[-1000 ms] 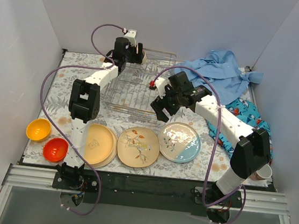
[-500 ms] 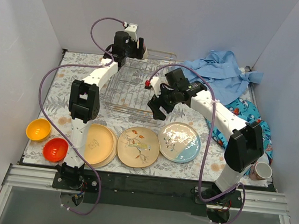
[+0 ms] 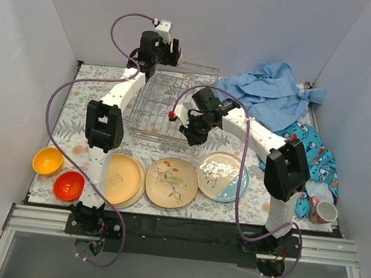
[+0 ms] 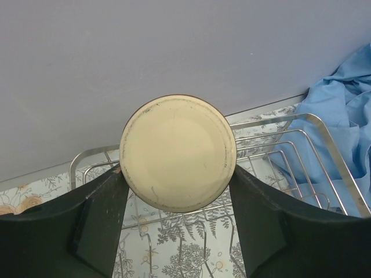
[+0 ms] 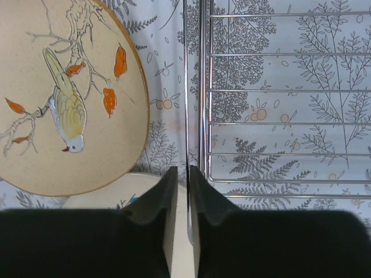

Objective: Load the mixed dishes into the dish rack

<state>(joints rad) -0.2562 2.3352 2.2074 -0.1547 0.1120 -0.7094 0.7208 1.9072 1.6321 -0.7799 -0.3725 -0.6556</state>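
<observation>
1. From the top camera:
   - The left gripper (image 3: 158,52) is up at the far left corner of the dish rack (image 3: 176,104). From here I cannot tell how wide it is.
   - The right gripper (image 3: 194,132) is at the near edge of the rack.
   - Near the arms lie the yellow plates (image 3: 124,179), which look like two in a stack.
   - To their right are one bird plate (image 3: 172,181) and one cream and blue plate (image 3: 221,175).
   - On the near left sit one orange bowl (image 3: 47,160) and one red bowl (image 3: 68,185).
   - One cup (image 3: 324,212) is on the near right.
   - There are two cloths on the right, a blue shirt (image 3: 271,92) and a blue patterned cloth (image 3: 308,150).

2. From the left wrist camera:
   - The left gripper (image 4: 177,174) is wide apart. It squeezes one round cream dish (image 4: 177,153) between its fingers.
   - The dish is up over the far end of the rack (image 4: 290,121).

3. From the right wrist camera:
   - The right gripper (image 5: 184,174) has its fingers almost together. They pinch a thin wire on the rack's (image 5: 278,121) edge.
   - The bird plate (image 5: 64,98) lies just beside the rack.
</observation>
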